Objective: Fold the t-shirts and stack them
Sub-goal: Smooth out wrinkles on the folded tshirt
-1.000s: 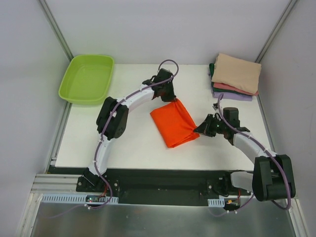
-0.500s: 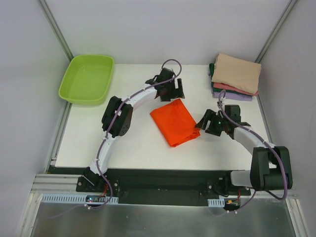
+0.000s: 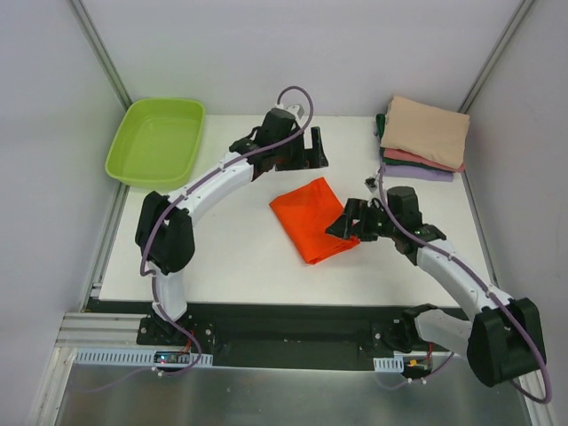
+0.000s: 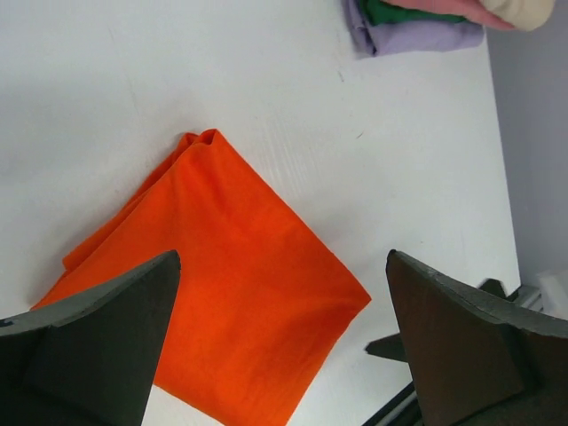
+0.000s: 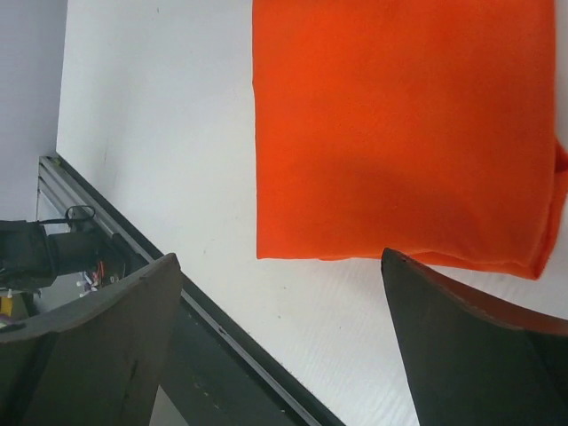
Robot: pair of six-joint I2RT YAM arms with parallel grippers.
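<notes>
The bright orange t-shirt [image 3: 311, 217] lies folded into a tilted square flat on the white table, free of both grippers. My left gripper [image 3: 308, 151] hovers just behind its far corner, open, with nothing between the fingers; in the left wrist view the orange cloth [image 4: 240, 293] lies well below the open left gripper [image 4: 282, 257]. My right gripper [image 3: 342, 224] is open over the shirt's right edge; the right wrist view shows the shirt [image 5: 399, 124] beyond the empty right gripper [image 5: 280, 257]. A stack of folded t-shirts [image 3: 424, 133] sits at the back right, tan on top, then salmon-pink, dark green and purple.
A lime-green plastic tub [image 3: 157, 142] stands at the table's back left corner. The table's dark front rail [image 5: 222, 328] shows at the lower left of the right wrist view. The stack's purple layer [image 4: 417, 37] shows at the top of the left wrist view.
Both grippers have opened and let go of the orange t-shirt. The left one rose and drew back from the shirt's far corner; the right one shifted left over the shirt's right edge.
</notes>
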